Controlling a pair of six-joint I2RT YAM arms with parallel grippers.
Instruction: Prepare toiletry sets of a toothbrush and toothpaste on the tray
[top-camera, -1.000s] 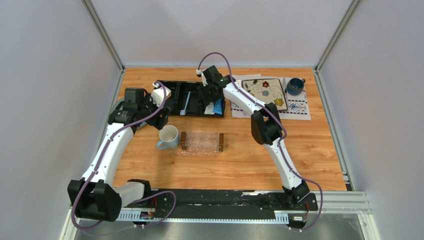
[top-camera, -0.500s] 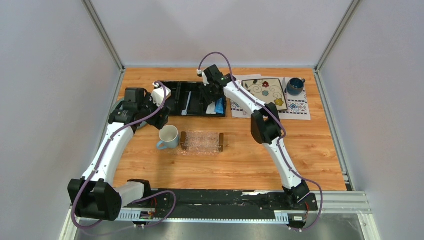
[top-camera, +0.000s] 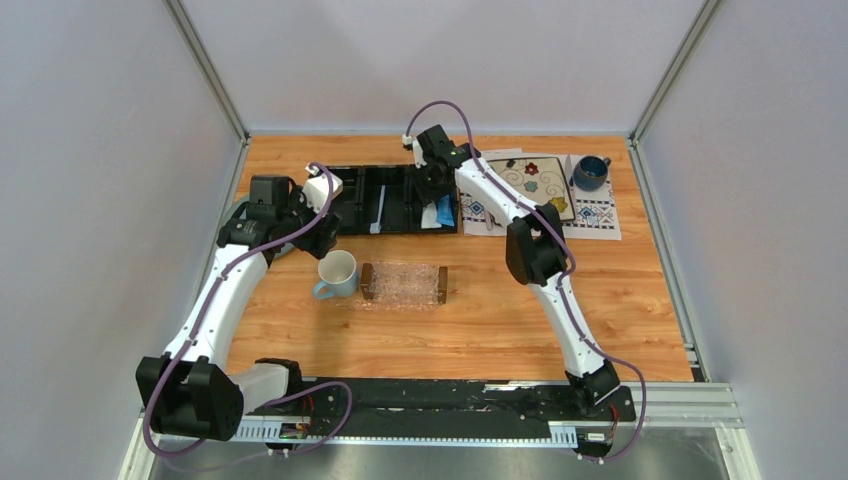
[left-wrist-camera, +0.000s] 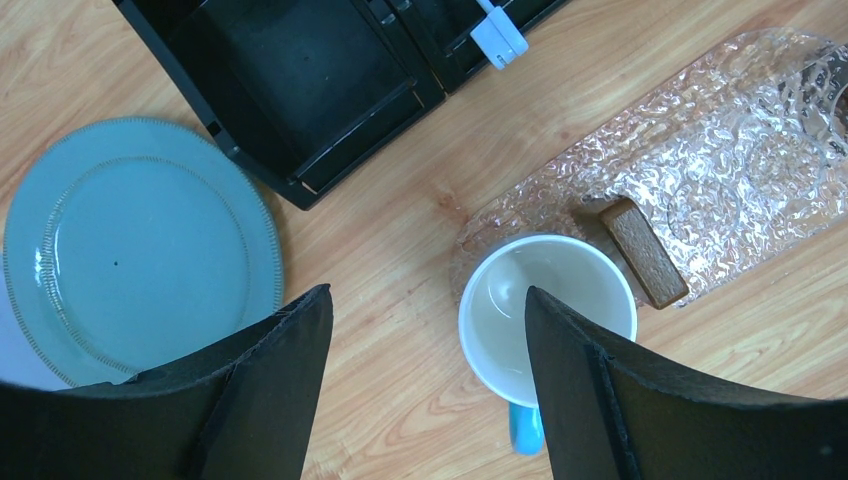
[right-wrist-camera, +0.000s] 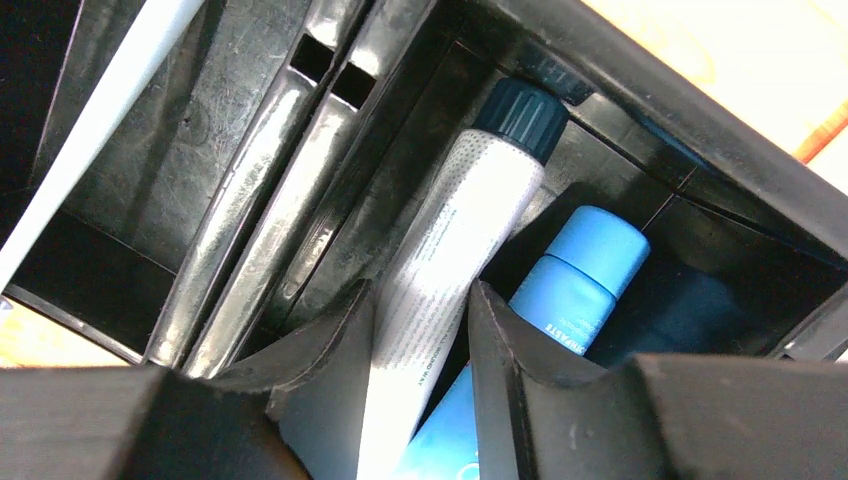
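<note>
The right gripper (right-wrist-camera: 420, 305) is down inside the right-hand compartment of the black three-compartment plastic organizer (right-wrist-camera: 240, 200). Its jaws are narrowed onto a white toothpaste tube with a dark ribbed cap (right-wrist-camera: 470, 210) — one finger pressed against each side, the tube lying in the compartment. Just beside it lies a light blue tube (right-wrist-camera: 585, 270). The slim white-and-pale-blue toothbrush (top-camera: 380, 208) lies in the organizer's middle compartment, apart from that gripper.

The left gripper (left-wrist-camera: 425, 300) hangs wide open and empty above the wooden bench (left-wrist-camera: 400, 200), between a round grey-blue plate (left-wrist-camera: 130, 240) and a white mug with a blue handle (left-wrist-camera: 545, 310). The mug stands just beside one dark wooden end bar of the clear textured rectangular tray (top-camera: 404, 283) — it sits mid-bench, nearer the arms' bases than the organizer.
</note>
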